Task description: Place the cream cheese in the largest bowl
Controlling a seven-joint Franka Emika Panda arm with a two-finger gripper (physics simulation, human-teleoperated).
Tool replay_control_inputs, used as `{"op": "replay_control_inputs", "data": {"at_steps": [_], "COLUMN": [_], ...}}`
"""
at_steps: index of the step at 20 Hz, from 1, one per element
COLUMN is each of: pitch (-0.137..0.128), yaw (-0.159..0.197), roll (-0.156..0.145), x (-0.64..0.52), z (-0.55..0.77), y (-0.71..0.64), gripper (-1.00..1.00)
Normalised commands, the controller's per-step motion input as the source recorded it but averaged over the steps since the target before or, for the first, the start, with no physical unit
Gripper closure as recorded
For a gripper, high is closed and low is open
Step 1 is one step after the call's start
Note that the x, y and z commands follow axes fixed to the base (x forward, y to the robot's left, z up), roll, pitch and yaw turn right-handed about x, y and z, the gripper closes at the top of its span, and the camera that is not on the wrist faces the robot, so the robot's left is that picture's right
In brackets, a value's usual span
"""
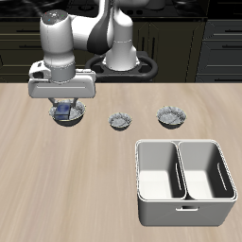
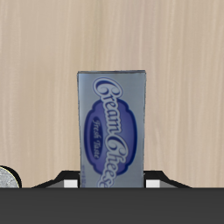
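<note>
The cream cheese (image 1: 64, 112), a small blue box, is held in my gripper (image 1: 64, 107) just over the largest bowl (image 1: 80, 117), a grey ruffled bowl toward the back of the table. In the wrist view the box (image 2: 111, 131) lies flat between the jaws of the gripper (image 2: 109, 180), its "Cream Cheese" label facing the camera and wood table behind it. A sliver of a grey bowl rim (image 2: 4, 179) shows at that view's edge. The bowl's inside is mostly hidden by the gripper and box.
The smallest ruffled bowl (image 1: 120, 121) sits beside the largest one, and the mid-sized ruffled bowl (image 1: 171, 116) stands beyond it. A white two-compartment bin (image 1: 184, 180) stands near the table's front edge. The robot's base (image 1: 121, 59) is at the back.
</note>
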Motion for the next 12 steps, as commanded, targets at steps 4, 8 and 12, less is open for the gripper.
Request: {"op": "replay_control_inputs", "data": {"at_steps": [4,8,12], "pitch": [-0.021,-0.010,-0.012], "yaw": [0.000,0.002,-0.020], "roll": [0.032,-0.018,-0.009], "x": [-0.29,-0.36,-0.30], "z": [0.10,0.05,0.05], "y": [0.03,-0.05,-0.06], "gripper": [1.00,1.00,1.00]}}
